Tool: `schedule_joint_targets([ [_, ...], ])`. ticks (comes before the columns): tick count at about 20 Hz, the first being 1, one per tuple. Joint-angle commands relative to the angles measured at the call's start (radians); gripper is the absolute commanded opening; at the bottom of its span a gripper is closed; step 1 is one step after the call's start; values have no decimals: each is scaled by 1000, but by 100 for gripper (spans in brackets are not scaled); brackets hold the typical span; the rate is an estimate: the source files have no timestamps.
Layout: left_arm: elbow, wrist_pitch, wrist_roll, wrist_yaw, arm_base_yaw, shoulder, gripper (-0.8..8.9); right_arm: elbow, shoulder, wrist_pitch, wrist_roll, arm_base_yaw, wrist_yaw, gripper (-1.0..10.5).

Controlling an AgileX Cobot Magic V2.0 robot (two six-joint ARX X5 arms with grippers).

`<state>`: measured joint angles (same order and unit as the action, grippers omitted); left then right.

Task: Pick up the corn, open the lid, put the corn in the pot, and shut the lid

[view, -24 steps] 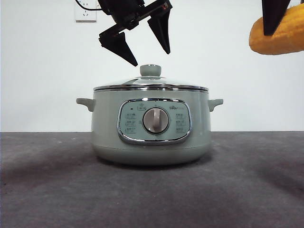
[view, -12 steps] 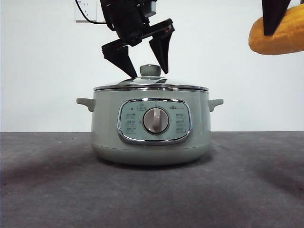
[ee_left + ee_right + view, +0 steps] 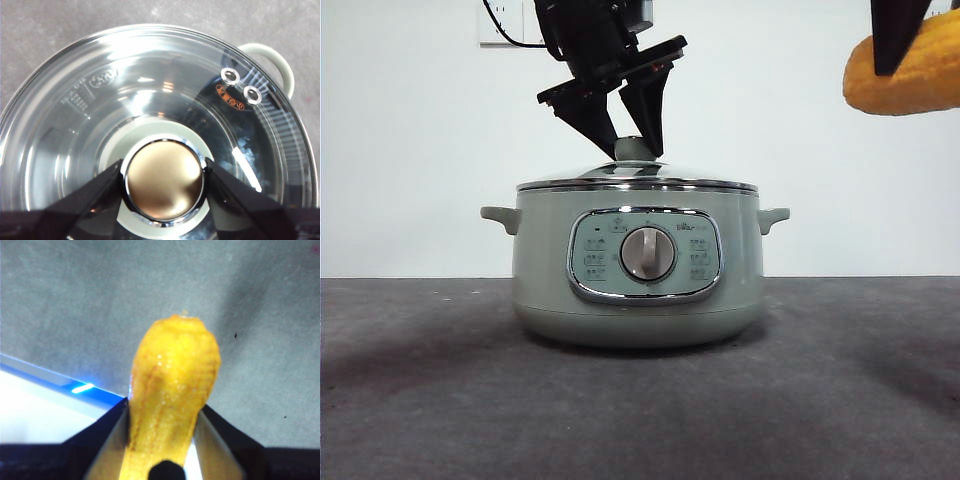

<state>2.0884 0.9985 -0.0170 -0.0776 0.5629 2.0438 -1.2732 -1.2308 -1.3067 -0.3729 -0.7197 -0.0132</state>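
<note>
The sage-green pot [image 3: 540, 260] stands in the middle of the table with the glass lid [image 3: 610, 173] on it. My left gripper [image 3: 632, 150] has come down from above and its jaws press on both sides of the lid's knob [image 3: 637, 152]. The left wrist view shows the jaws touching the knob [image 3: 164, 180] over the clear lid [image 3: 100, 100], which sits flat on the pot. My right gripper [image 3: 898, 55] hangs high at the right, shut on the yellow-orange corn [image 3: 920, 80]. The right wrist view shows the corn [image 3: 172, 375] between its jaws [image 3: 165, 412].
The pot stands on a dark grey tabletop [image 3: 640, 420] in front of a white wall with a socket [image 3: 502, 22]. One pot handle [image 3: 274, 60] shows beside the lid. A white edge with a blue light [image 3: 55, 390] lies below the right gripper.
My left gripper has come down onto the lid's knob and its jaws have closed from wide open to touching the knob. The right gripper with the corn has not moved.
</note>
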Motion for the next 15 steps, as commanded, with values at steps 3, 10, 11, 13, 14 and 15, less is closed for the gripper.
schedule_joint_targets([
  [3,75,27,-22,0,-14,-31,-9,-11,-2,9,6,0,6,-12],
  [10,147,71,-50,55,-72,-154,-9,-181,-70,26,9,1,3,-12],
  [11,147,87,-64,61,-88,-171,-9,-220,-100,26,13,1,2,-12],
  [13,147,123,-79,74,-127,-203,-9,-317,-185,29,44,1,3,-12],
  [14,147,143,-91,78,-150,-220,-9,-380,-245,28,63,1,3,-12],
  [15,147,156,-97,78,-171,-233,-9,-434,-297,29,76,1,3,-12],
])
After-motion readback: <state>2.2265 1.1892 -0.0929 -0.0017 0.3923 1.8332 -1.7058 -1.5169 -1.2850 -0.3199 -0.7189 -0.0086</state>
